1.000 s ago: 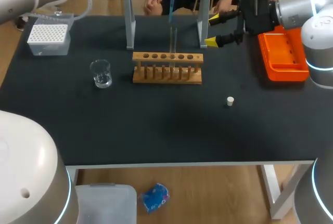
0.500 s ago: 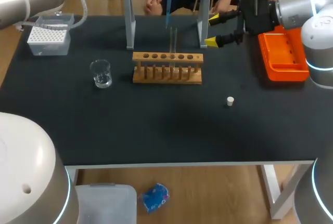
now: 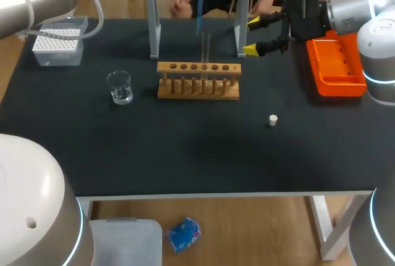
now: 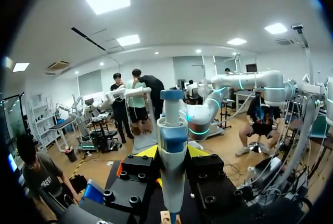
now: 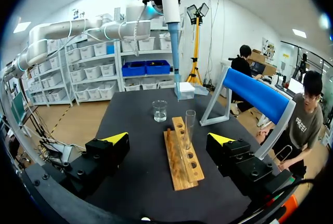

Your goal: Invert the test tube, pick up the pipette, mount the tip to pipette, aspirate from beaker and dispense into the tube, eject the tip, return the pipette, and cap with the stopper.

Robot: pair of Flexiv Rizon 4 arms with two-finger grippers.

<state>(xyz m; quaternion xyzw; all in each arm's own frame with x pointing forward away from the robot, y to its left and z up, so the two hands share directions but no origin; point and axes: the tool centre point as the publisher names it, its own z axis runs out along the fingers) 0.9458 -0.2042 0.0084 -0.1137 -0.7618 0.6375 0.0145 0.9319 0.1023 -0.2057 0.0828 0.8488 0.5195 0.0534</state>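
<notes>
Pipette (image 4: 172, 130) pinched by left gripper (image 4: 172, 152) | right gripper (image 5: 169, 140) held spread at rack's (image 3: 198, 81) 2 o'clock | stopper (image 3: 273, 120) lying on surface (image 3: 185, 149) at rack's 5 o'clock

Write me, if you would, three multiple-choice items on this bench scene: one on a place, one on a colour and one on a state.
1. Where is the stopper? A in the test tube; B on the table, apart from the rack; C in the beaker.
2. What colour is the tray? A blue; B green; C orange.
3. How is the right gripper? A open, holding nothing; B shut on the stopper; C shut on the beaker.
Key: 1 B, it lies alone on the dark tabletop; 2 C, it is plainly orange in the head view; 3 A, its yellow tips stand apart with nothing gripped.
</notes>
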